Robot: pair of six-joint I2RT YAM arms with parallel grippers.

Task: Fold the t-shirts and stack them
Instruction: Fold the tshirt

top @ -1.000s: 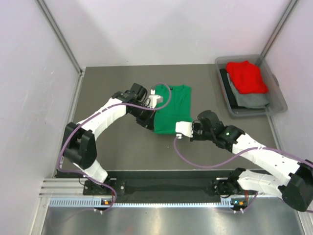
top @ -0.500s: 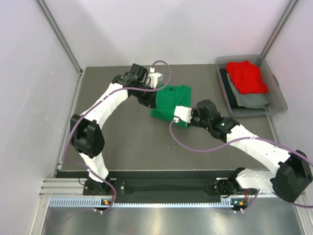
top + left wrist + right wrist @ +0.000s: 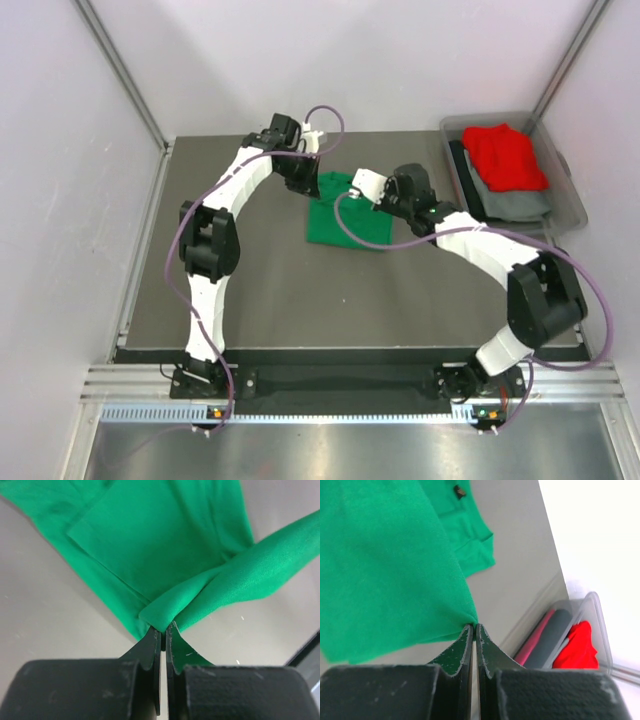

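One grey surface (image 3: 260,290) is seen under everything. One clear bin (image 3: 572,212) is set on it, off to the right of the right gripper (image 3: 473,629) and apart from it.

Two t-shirts are counted. The one green t-shirt (image 3: 345,228) is laid on the surface between the two grippers. It is partly folded, and most of it is spread just in front of their tips. The one red t-shirt (image 3: 507,155) is piled in the bin on top of one grey cloth (image 3: 512,205), well apart from both grippers.

Two grippers are counted. The left gripper (image 3: 163,630) is pinched tight on a rolled fold at the green t-shirt's edge. The right gripper is pinched tight on another edge of the same t-shirt.
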